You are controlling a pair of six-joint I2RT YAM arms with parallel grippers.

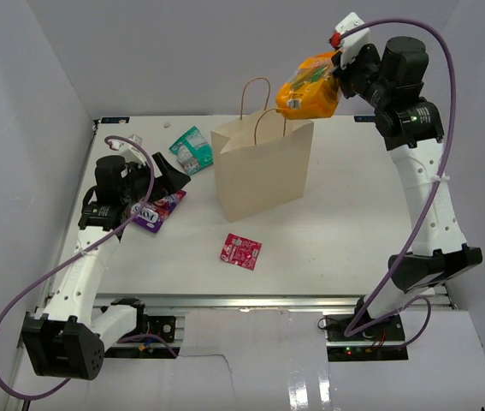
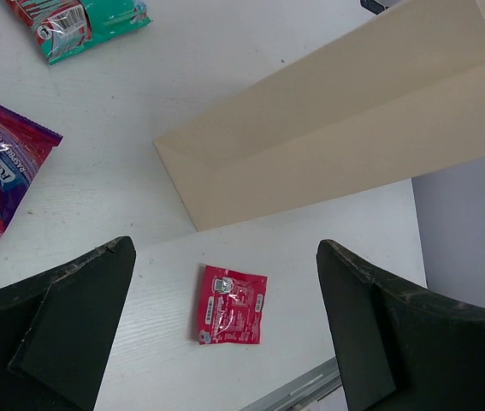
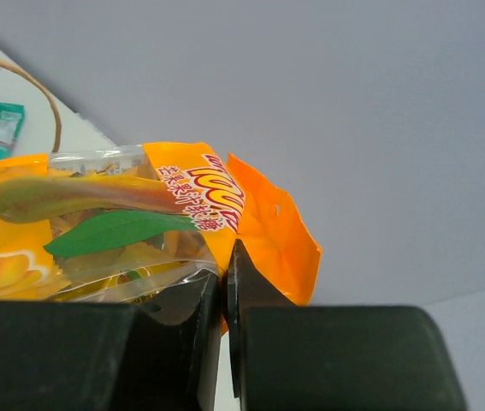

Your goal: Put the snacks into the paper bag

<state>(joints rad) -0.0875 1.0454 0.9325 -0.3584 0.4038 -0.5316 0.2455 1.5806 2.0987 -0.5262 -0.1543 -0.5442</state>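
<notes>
My right tool [image 1: 338, 74] is clenched on one corner of the orange pouch [image 1: 309, 89], and the wrist view shows both fingers pinching the crimped edge [image 3: 225, 287]. The pouch [image 3: 131, 223] hangs in the air, up by the far right corner of the paper bag [image 1: 263, 171] as seen from overhead (whether it sits squarely over the mouth I cannot tell). The bag stands upright near the middle of the worktop [image 1: 345, 223], handles up.

My left tool [image 1: 170, 176] is released, jaws spread wide with nothing between them, well above the left side. The purple packet [image 1: 158, 211] lies flat below it, and the teal packet [image 1: 192, 148] lies farther back, near the bag's left side. The red packet [image 1: 241, 251] lies alone in front of the bag, apart from both tools.
</notes>
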